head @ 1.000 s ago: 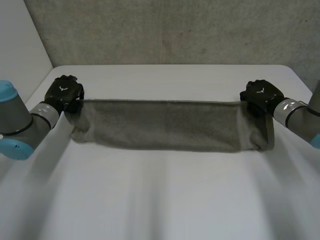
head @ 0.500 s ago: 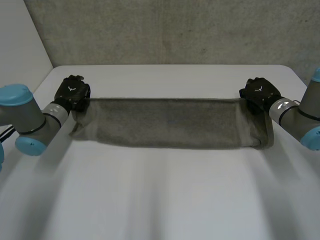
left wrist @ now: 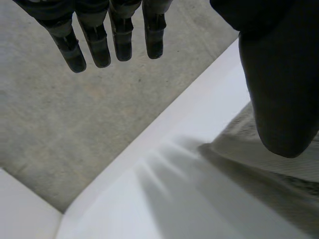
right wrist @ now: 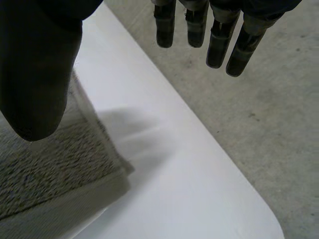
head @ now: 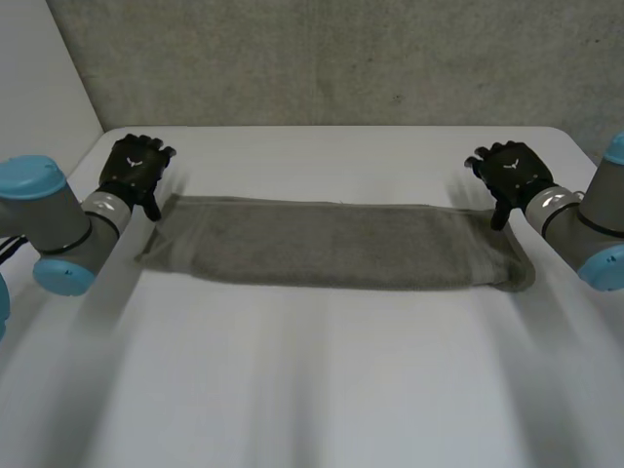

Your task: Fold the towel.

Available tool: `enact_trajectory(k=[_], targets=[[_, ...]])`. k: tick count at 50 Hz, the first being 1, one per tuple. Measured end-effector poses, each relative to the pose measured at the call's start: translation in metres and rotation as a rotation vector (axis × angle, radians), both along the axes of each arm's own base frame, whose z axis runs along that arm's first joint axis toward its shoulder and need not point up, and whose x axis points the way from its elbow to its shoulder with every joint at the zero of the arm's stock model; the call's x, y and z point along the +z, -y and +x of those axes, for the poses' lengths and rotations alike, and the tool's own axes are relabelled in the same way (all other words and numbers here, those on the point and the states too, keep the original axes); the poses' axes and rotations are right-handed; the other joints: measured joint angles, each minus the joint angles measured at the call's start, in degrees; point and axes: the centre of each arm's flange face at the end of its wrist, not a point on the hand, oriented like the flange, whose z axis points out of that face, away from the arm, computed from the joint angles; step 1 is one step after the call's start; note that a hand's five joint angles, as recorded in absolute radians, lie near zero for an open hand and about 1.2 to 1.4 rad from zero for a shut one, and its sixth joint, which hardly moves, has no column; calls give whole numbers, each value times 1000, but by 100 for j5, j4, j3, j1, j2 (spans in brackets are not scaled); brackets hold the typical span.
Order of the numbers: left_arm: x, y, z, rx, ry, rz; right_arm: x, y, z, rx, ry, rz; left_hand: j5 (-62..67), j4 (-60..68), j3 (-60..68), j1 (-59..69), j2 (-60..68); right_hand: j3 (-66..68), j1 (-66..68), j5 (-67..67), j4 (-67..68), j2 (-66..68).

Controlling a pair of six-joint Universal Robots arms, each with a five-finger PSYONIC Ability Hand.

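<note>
Fingers straight and empty, left hand and right hand hover by the doubled towel's far corners on the desk; a shallow grasp catching one layer could skew the fold

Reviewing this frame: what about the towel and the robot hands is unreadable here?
1. Head view: any layers beneath the towel, covered by its own top surface.
2. Left wrist view: much of the towel's end, behind the left robot hand thumb and cut off by the frame edge.
3. Right wrist view: likewise, behind the right robot hand thumb.
</note>
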Motion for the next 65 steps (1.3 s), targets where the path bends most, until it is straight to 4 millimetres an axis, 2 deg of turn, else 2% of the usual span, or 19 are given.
enact_trajectory(k=[10, 13, 18, 22, 27, 33, 39, 51, 60, 63, 65], targets=[[36, -4, 2, 29, 20, -68, 38, -4, 0, -5, 60, -100, 0, 0, 0, 0, 0, 0, -68, 0, 0, 1], [46, -13, 4, 30, 16, -65, 52, -13, 0, -7, 86, -109, 0, 0, 0, 0, 0, 0, -83, 0, 0, 1], [58, -38, 7, 26, -1, -21, 73, -42, -5, -13, 136, -80, 0, 0, 0, 0, 0, 0, -84, 0, 0, 1], [58, -59, 9, 23, -21, 34, 77, -63, -9, -21, 150, -40, 0, 0, 0, 0, 0, 0, -84, 0, 0, 1], [46, -88, 9, 16, -45, 132, 65, -94, -13, -31, 147, 58, 0, 0, 0, 0, 0, 0, -86, 0, 0, 1], [27, -106, 3, -6, -45, 204, 39, -110, -18, -41, 130, 178, -2, 0, 0, 0, 0, 0, -98, 5, 0, 1], [13, -111, -2, -23, -41, 238, 10, -106, -29, -72, 118, 266, 0, 0, 0, 0, 0, 0, -15, 62, 0, 39], [14, -111, -3, -22, -44, 236, -16, -94, -40, -97, 86, 306, 0, 0, 0, 0, 0, 0, 954, 1252, 0, 1066], [15, -115, -2, -22, -45, 233, -31, -84, -41, -100, 76, 320, 0, 0, 0, 0, 0, 0, 5506, 5854, 0, 5826], [15, -116, -2, -22, -45, 234, -30, -81, -44, -108, 71, 306, 0, 0, 0, 0, 0, 0, 5937, 6259, 0, 5989], [15, -116, -2, -22, -45, 233, -24, -76, -54, -132, 71, 287, 0, 0, 0, 0, 0, 0, 5952, 6259, 0, 5989]])
